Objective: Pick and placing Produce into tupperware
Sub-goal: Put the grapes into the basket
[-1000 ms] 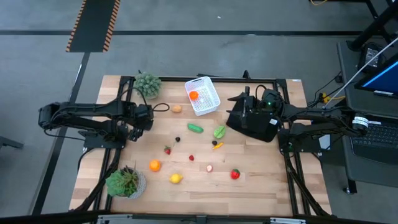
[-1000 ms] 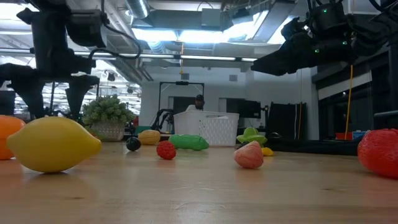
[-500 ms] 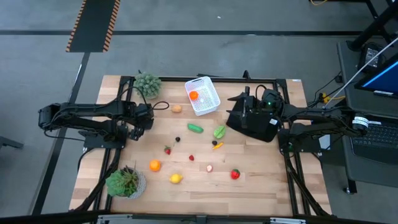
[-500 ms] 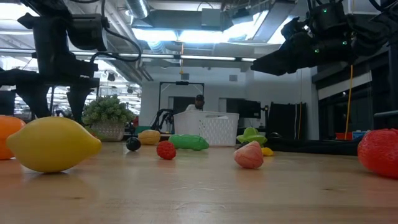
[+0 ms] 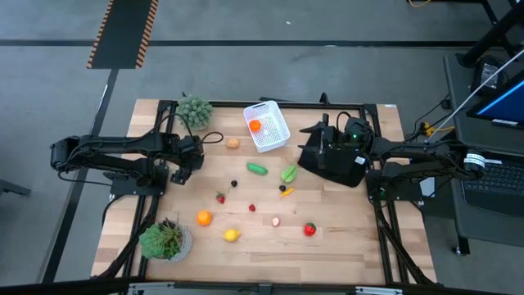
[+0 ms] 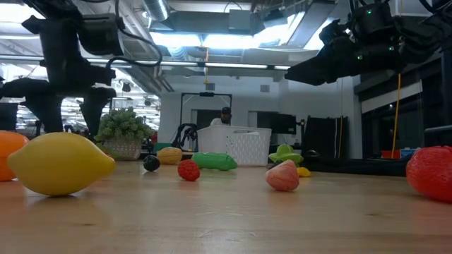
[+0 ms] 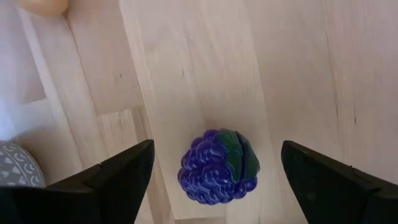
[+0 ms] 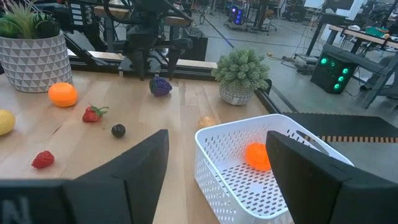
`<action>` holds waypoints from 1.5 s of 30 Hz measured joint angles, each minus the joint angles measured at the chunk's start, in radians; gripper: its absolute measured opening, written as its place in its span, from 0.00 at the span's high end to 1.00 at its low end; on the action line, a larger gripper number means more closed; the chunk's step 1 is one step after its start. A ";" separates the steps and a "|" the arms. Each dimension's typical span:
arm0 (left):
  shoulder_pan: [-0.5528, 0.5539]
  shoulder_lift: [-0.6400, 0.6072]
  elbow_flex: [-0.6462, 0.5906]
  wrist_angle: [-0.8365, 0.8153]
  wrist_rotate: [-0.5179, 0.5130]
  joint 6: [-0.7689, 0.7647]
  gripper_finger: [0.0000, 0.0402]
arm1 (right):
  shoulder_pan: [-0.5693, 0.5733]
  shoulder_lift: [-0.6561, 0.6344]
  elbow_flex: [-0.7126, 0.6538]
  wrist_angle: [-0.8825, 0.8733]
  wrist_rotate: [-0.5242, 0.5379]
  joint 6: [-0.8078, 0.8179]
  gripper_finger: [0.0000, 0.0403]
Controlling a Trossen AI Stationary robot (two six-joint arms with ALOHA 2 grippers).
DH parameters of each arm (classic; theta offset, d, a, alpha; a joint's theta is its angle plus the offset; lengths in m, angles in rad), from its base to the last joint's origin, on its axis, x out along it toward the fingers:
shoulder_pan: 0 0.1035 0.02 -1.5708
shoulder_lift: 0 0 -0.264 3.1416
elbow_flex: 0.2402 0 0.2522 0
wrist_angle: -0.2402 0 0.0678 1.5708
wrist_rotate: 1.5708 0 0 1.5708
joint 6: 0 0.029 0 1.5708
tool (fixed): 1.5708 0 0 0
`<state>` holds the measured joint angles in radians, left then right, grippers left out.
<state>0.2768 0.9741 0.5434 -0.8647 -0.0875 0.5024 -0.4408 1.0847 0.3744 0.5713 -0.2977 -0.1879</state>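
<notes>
The white tupperware (image 5: 267, 126) stands at the far middle of the table with an orange piece (image 8: 256, 155) inside. Loose produce lies on the wood: a purple grape bunch (image 7: 217, 167), a green cucumber (image 5: 257, 169), an orange (image 5: 203, 217), a lemon (image 5: 232, 235), a strawberry (image 5: 220, 197) and a red piece (image 5: 309, 229). My left gripper (image 7: 217, 155) points down over the grape bunch, open, one finger on either side and clear of it. My right gripper (image 5: 327, 152) hangs open, nearly level, above a black cloth, facing the tupperware.
Two potted plants stand on the left side, one far (image 5: 194, 111) and one near (image 5: 166, 239). A black folded cloth (image 5: 332, 168) lies under my right arm. A tan piece (image 5: 233, 143) lies beside the tupperware. A person (image 6: 226, 116) shows far behind the table.
My left gripper has tipped a little over the grape bunch, staying in place and open. The produce and the tupperware have not moved.
</notes>
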 joint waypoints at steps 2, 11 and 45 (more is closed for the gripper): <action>0.000 0.000 0.000 -0.001 0.000 0.001 0.14 | 0.000 0.000 0.000 0.000 0.000 0.000 0.33; 0.000 0.002 0.000 -0.007 0.000 0.005 0.14 | 0.000 0.000 0.000 0.000 0.000 -0.002 0.33; 0.000 0.224 -0.001 0.043 -0.066 -0.004 0.14 | 0.000 0.000 0.000 0.000 -0.002 -0.003 0.33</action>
<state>0.2768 1.1980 0.5426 -0.8221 -0.1532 0.4983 -0.4411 1.0847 0.3744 0.5713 -0.2993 -0.1908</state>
